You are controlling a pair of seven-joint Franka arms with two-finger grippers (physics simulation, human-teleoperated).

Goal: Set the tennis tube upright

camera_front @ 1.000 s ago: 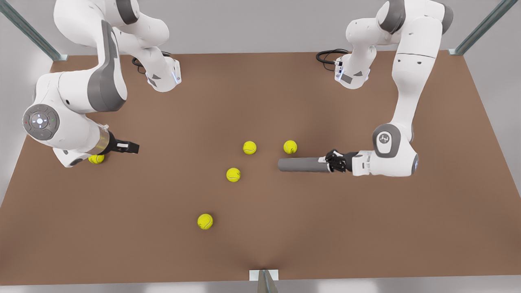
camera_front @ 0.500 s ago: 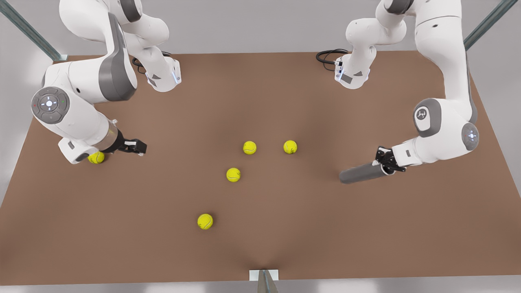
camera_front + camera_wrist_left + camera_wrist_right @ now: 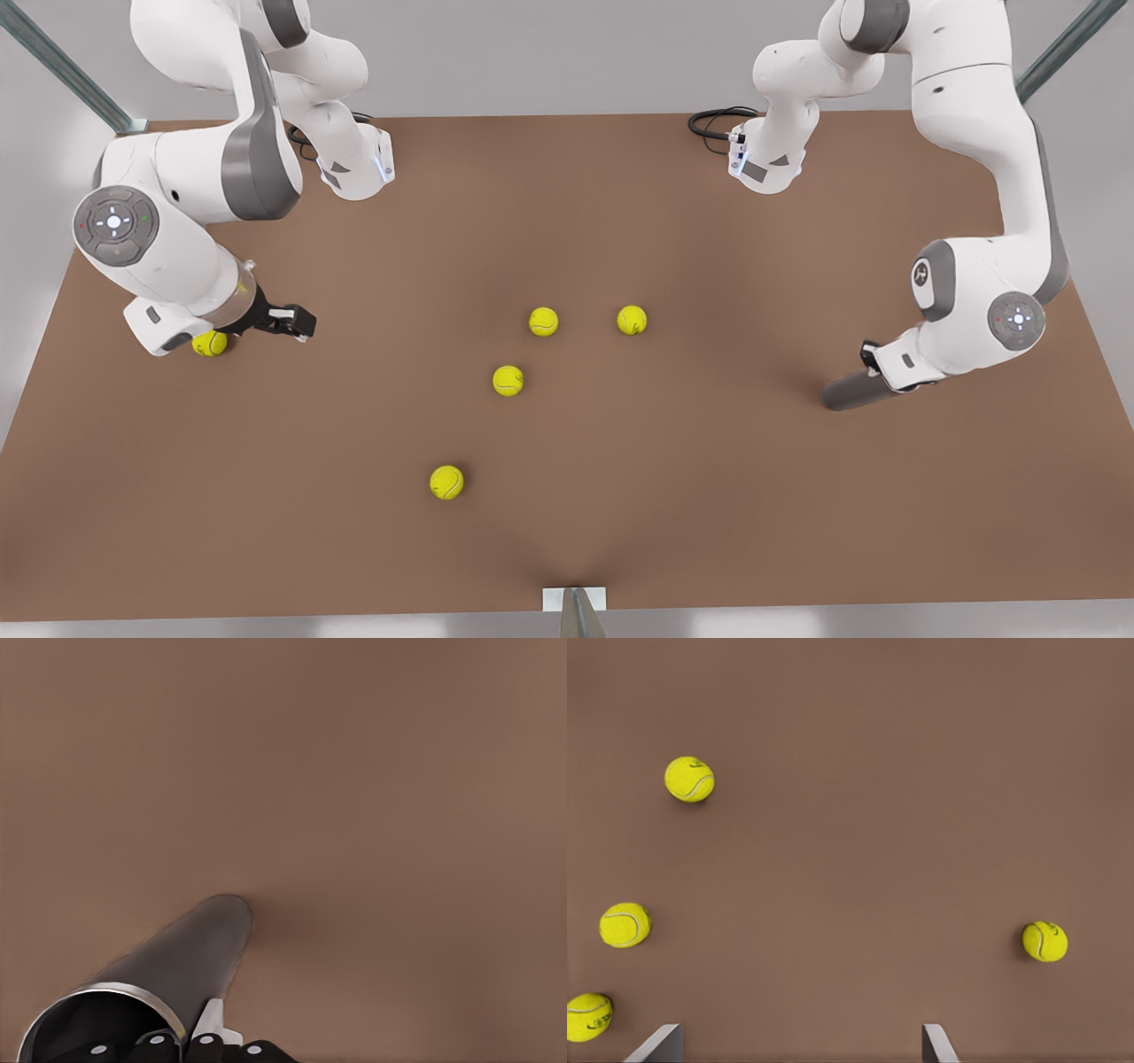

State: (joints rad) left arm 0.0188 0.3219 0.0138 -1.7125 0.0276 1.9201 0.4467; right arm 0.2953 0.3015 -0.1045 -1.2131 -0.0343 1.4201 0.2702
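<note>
Now, at the front view's right: left gripper [image 3: 873, 365] clamped on the tennis tube [image 3: 849, 392] near its hollow, light-rimmed end, jaws pinching the wall just behind the rim in the left wrist view [image 3: 190, 1043]. Held aslant, neither flat nor upright, closed end lowest and pointing toward the table's middle, right down at the brown table [image 3: 709, 221]; whether touching it, cannot tell. Dark grey barrel [image 3: 190, 957] running away from the wrist camera, soft shadow at its far tip.

Across at the front view's left: right gripper [image 3: 299, 321] waiting high over the table, fingers [image 3: 657, 1043] spread wide with nothing between them. Just behind its wrist, one tennis ball [image 3: 210, 343] half tucked under the arm. Farther out, well apart from both grippers, four more tennis balls: two side by side mid-table [image 3: 543, 321] [image 3: 632, 320], one just in front of them [image 3: 508, 380], one nearer the front edge [image 3: 446, 482].
</note>
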